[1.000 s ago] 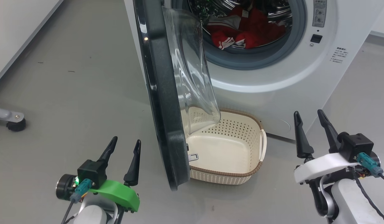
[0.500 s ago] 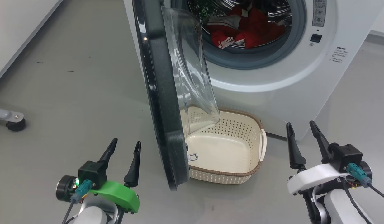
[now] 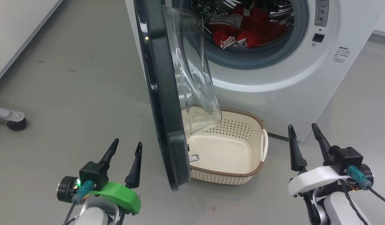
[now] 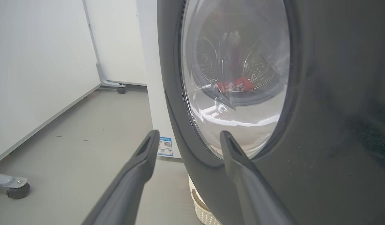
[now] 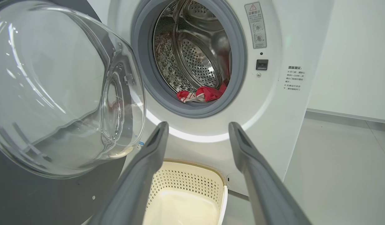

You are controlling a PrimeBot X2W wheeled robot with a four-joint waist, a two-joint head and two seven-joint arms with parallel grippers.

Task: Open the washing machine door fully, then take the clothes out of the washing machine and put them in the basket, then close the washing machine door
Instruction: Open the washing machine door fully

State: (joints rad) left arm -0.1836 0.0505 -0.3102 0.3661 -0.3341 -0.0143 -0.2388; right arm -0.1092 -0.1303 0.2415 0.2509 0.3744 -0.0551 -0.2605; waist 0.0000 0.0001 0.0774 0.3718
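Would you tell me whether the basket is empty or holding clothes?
Empty: the basket shows a bare floor; the clothes lie in the drum.

The head camera looked down at the washing machine [image 3: 273,93] and basket [image 3: 226,173]. The left wrist camera sat close to the outer face of the washing machine door [image 4: 329,131]; the right wrist camera faced the drum [image 5: 197,59]. All three shared the clothes [image 3: 253,32].
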